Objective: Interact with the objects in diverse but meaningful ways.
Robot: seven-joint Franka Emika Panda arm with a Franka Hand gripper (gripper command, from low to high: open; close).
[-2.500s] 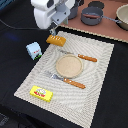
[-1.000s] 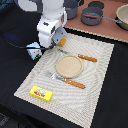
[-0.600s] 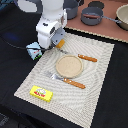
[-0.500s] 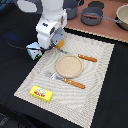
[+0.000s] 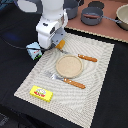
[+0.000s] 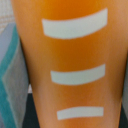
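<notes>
- Exterior view is showing my end effector (image 5: 56, 46) hanging low over the far corner of the striped placemat (image 5: 100, 75), toward the exterior view's left, with my white arm body covering most of it.
- My fingers are standing partly apart, gripping the orange bread loaf, though the wrist housing is blocking them in that view.
- Wrist view is getting completely filled by the orange bread loaf (image 6: 70, 60), super close and blurry, with three pale curved stripes running across it.
- From outside, only a bit of the orange bread loaf (image 5: 61, 44) is poking out from under my end effector, sitting on the mat near the plate.
- Light-blue carton (image 5: 34, 49) is sitting just off the mat edge on the dark desk (image 5: 15, 75), right beside my end effector; a teal and grey edge of the carton (image 6: 9, 75) is showing next to the loaf in the wrist view.
- Yellow packet (image 5: 42, 93) is lying flat on the near part of the mat, well apart from me.
- Tan plate (image 5: 68, 65) is sitting mid-mat, with an orange-handled knife (image 5: 86, 58) on its far side and an orange-handled fork (image 5: 67, 81) on its near side.
- Grey pots (image 5: 92, 16) are standing on the brown surface beyond the mat.
</notes>
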